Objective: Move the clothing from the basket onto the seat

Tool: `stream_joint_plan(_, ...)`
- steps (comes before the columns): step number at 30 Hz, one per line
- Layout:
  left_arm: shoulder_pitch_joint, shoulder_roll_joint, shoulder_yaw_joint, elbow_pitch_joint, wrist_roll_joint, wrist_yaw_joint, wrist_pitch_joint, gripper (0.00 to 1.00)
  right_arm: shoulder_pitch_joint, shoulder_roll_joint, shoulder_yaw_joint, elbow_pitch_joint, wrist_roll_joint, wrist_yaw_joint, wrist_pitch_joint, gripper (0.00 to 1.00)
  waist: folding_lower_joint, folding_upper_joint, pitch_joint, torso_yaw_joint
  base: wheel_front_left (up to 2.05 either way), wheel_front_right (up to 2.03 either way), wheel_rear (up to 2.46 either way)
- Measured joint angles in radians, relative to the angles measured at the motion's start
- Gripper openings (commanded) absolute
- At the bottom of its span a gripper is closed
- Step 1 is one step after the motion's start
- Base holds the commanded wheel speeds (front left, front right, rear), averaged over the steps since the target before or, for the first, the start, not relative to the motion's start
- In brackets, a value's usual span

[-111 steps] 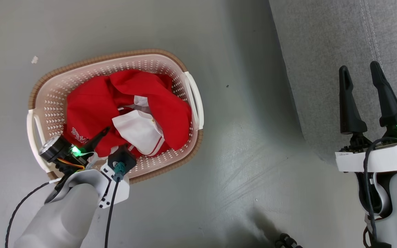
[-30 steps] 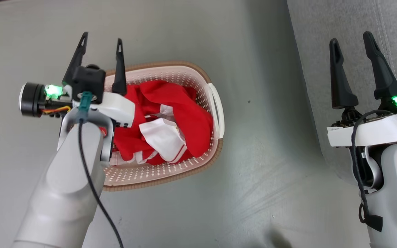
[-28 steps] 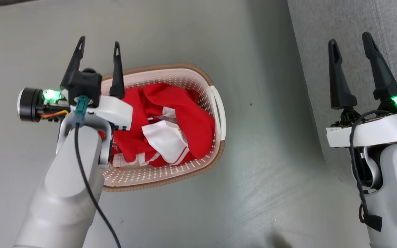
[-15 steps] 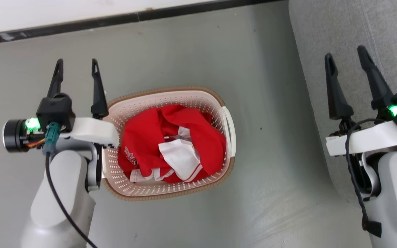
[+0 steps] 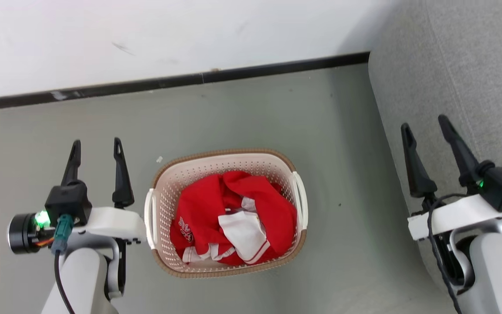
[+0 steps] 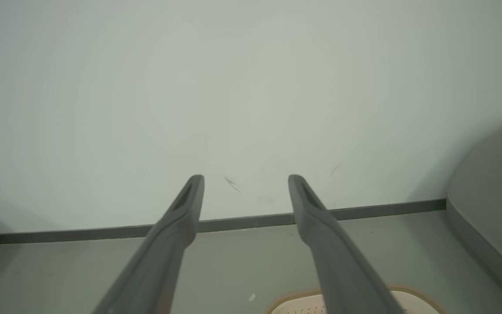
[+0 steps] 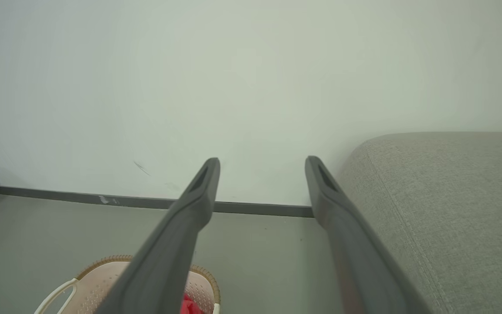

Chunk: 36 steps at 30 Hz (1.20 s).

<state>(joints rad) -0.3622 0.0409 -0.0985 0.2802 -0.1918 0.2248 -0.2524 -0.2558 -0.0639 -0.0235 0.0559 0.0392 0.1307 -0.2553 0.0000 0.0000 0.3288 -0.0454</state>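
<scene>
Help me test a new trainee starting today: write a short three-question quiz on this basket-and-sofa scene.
1. True or false: the clothing lies inside the basket.
2. The left gripper is: A) open and empty, B) shut on a garment, C) down inside the basket.
3. On which of the robot's sides of the basket does the seat stand?
Key: 1 true; 2 A; 3 right.

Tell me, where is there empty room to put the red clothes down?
The grey sofa, by the right hand, is bare where it shows. The floor strip between the basket and the sofa is bare too, and so is the floor between the wall and the basket. Inside the basket is crowded: the red clothing fills it.
</scene>
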Motion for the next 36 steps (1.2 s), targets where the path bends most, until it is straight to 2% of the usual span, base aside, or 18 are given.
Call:
stream_joint_plan(20,0.221,0.001,0.009,-0.020,-0.010,-0.027,0.000,1.00,0.202,0.012,-0.009,0.014,-0.007,0.000,0.000,1.00,-0.0001,0.0000,-0.206,0.034,0.00,0.00,0.00)
stream_joint_plan(36,0.326,0.002,0.006,-0.025,-0.012,-0.035,0.000,1.00,0.306,0.021,-0.015,0.013,-0.007,0.000,0.000,1.00,0.0000,0.0000,-0.309,0.045,0.00,0.00,0.00)
